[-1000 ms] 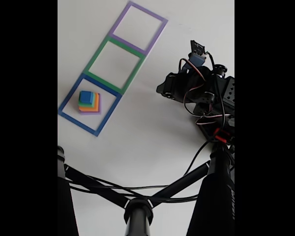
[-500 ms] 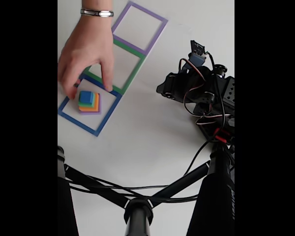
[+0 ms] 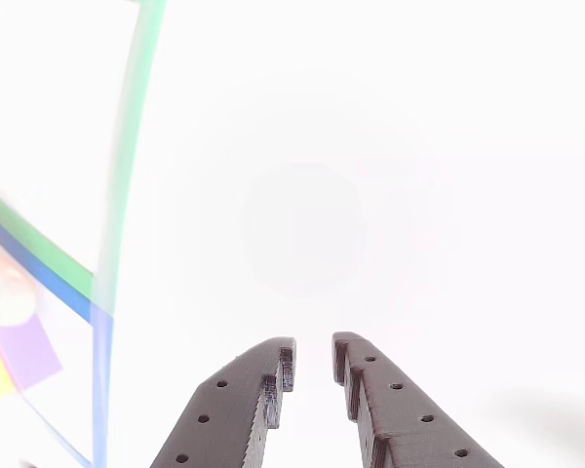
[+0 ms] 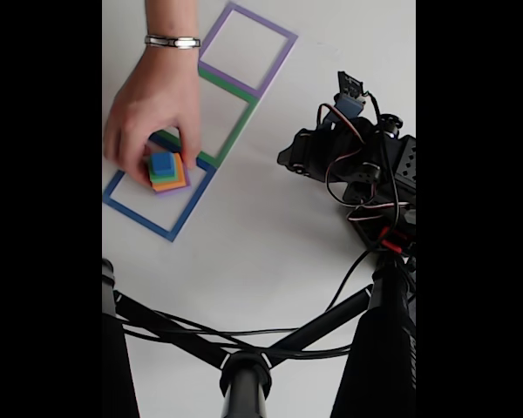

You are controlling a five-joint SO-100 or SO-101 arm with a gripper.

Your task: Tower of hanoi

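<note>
In the fixed view, a person's hand (image 4: 152, 109) with a wrist bracelet (image 4: 172, 41) reaches down from the top left and grips the stack (image 4: 166, 171) of blocks: purple at the bottom, then orange, green, and the blue cube on top. The stack sits in the upper part of the blue outline (image 4: 139, 212), on the white table (image 4: 261, 244). The green outline (image 4: 237, 126) and purple outline (image 4: 275, 65) follow up to the right. Further right, the arm (image 4: 357, 161) rests folded, well apart from the stack.

In the other view, the purple block (image 3: 24, 351) shows blurred at the left edge, and the gripper (image 3: 314, 363) enters from below, jaws slightly apart, holding nothing.
</note>
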